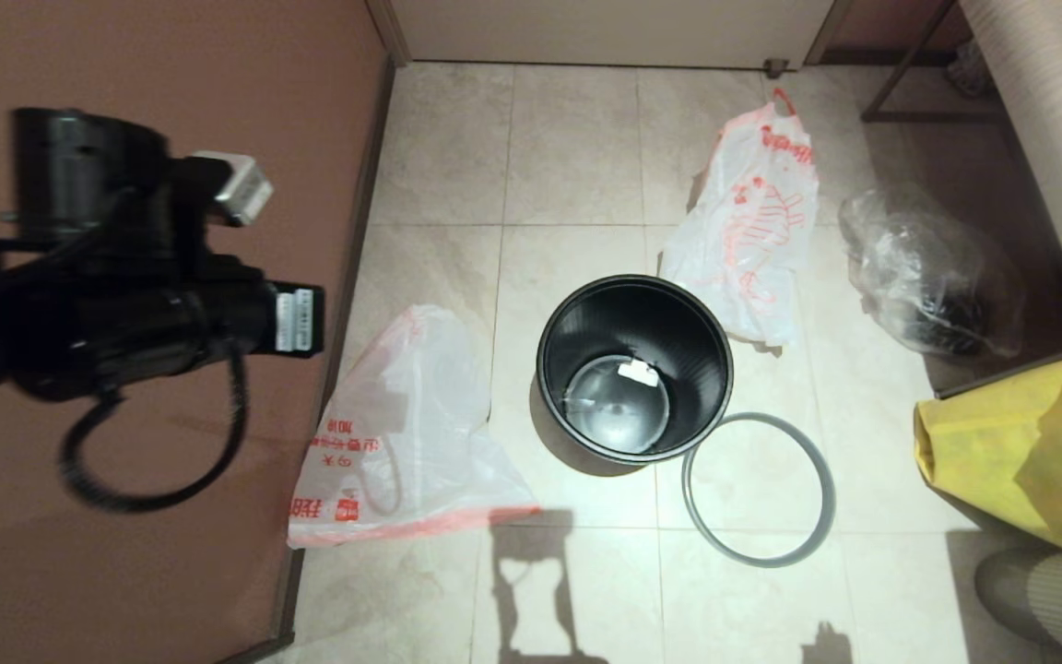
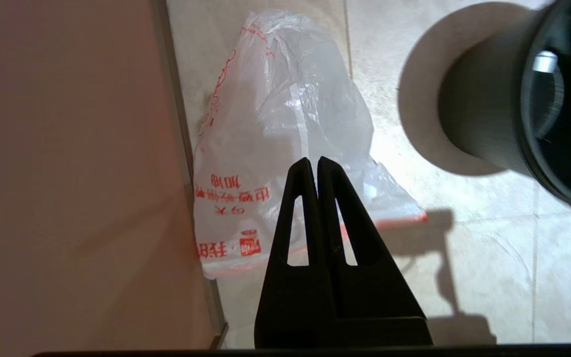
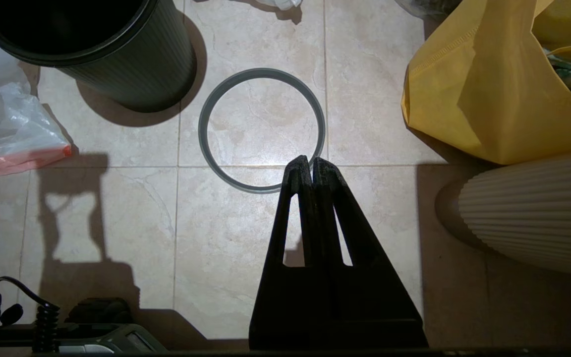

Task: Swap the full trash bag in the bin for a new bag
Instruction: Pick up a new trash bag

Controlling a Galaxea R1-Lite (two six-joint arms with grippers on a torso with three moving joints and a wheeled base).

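The full bag (image 1: 752, 231) lies on the floor beyond the bin (image 1: 634, 369), which stands unlined at mid-floor. The new bag (image 1: 402, 433) lies flat by the wall, under the left gripper (image 2: 314, 166), fingers together. The right gripper (image 3: 305, 166), pinched together, hangs above the ring (image 1: 758, 489).

left arm (image 1: 116, 295): black housing, silver camera block, white label, coiled black cable. Both grippers: 2 matte black tapered fingers (image 2: 299, 208) with triangular cutouts.

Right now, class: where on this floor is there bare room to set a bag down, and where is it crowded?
Bare tiles lie behind the bin, toward the far door, and in front of the new bag and grey ring. The right side is crowded: full trash bag, clear bag, yellow bag.
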